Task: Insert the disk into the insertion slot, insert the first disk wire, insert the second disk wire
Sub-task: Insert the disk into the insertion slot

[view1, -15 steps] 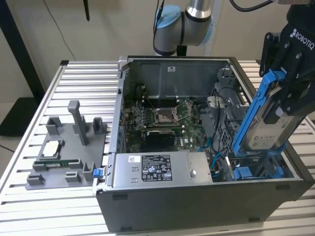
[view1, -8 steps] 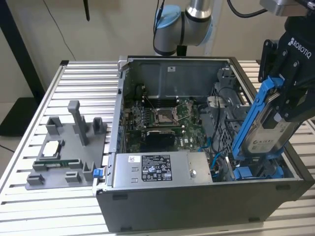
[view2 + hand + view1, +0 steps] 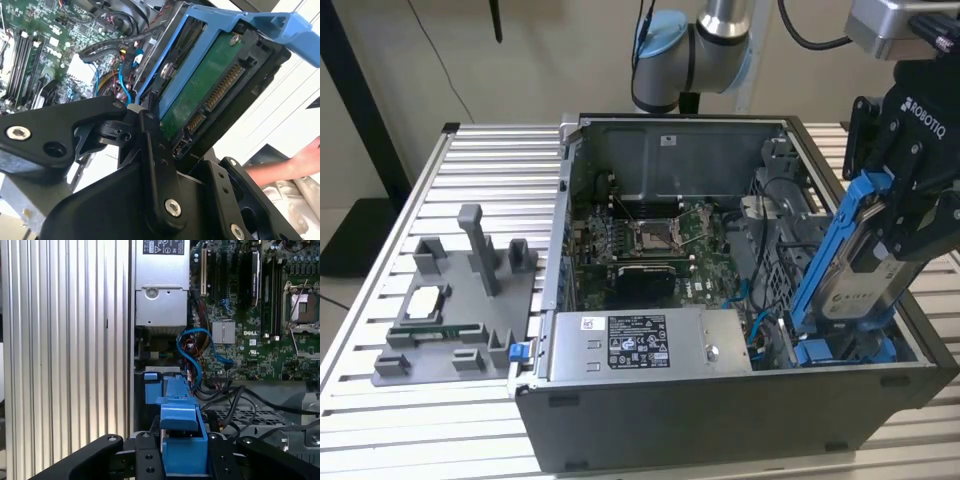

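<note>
The disk point(image 3: 865, 275), silver-grey in a bright blue carrier point(image 3: 832, 235), hangs tilted over the open computer case at the exterior view's right. My gripper point(image 3: 905, 210) is shut on it from above. The disk's lower end dips into the dark grey drive cage point(image 3: 775, 285) at the case's front corner, where the insertion slot lies; the slot's mouth is hidden behind the disk. In the second wrist view the disk's green circuit board point(image 3: 200, 95) and bare connector edge face the camera, beside a black finger point(image 3: 152, 150). In the first wrist view the blue carrier point(image 3: 182, 437) sits between the fingers. A loose blue cable point(image 3: 192, 355) curls by the cage.
A grey power-supply box point(image 3: 640, 345) with a sticker fills the case's front. The motherboard point(image 3: 650, 240) lies behind it. A grey fixture plate point(image 3: 460, 300) with small parts rests on the slatted table point(image 3: 380, 420) at the exterior view's left. A person's hand point(image 3: 302, 160) is beyond the case.
</note>
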`<state>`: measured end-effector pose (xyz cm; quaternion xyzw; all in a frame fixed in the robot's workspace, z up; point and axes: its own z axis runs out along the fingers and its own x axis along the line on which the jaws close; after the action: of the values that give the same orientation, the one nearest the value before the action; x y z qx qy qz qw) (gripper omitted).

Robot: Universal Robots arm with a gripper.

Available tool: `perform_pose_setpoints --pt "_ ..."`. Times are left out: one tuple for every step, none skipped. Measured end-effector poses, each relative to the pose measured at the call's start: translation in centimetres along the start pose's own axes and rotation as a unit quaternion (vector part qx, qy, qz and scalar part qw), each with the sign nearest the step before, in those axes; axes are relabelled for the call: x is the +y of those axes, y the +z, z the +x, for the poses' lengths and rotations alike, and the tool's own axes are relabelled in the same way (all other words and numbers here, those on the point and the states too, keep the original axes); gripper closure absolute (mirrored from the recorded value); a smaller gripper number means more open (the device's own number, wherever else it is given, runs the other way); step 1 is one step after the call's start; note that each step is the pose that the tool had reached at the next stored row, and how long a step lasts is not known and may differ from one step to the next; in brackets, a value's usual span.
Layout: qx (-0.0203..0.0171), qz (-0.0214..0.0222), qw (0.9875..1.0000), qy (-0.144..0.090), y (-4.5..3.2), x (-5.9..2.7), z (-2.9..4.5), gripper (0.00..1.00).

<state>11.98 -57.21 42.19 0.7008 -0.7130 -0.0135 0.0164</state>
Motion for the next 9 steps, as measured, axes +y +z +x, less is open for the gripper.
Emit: perform_pose_setpoints --pt "0.0001 0.0000 1.0000 0.000 0.12 -0.01 -0.01 1.00" --pt "0.0000 0.0000 1.0000 0.000 0.26 -0.01 -0.01 1.00" --pt "-0.0001 0.0000 1.0000 0.000 0.37 0.01 -0.01 1.00" --pt "-0.0003 0.0000 1.0000 0.000 0.46 0.03 -0.01 1.00" --pt "-0.0003 0.0000 1.0000 0.000 0.54 0.08 -0.01 1.00" --pt "-0.0003 0.0000 1.0000 0.000 0.67 0.13 -0.02 1.00" --pt "-0.0004 0.0000 1.0000 0.000 0.80 0.15 -0.04 1.00" --pt "-0.0007 0.0000 1.0000 0.000 0.92 0.15 -0.06 1.00" --pt "-0.0011 0.0000 1.0000 0.000 1.01 0.14 -0.06 1.00"
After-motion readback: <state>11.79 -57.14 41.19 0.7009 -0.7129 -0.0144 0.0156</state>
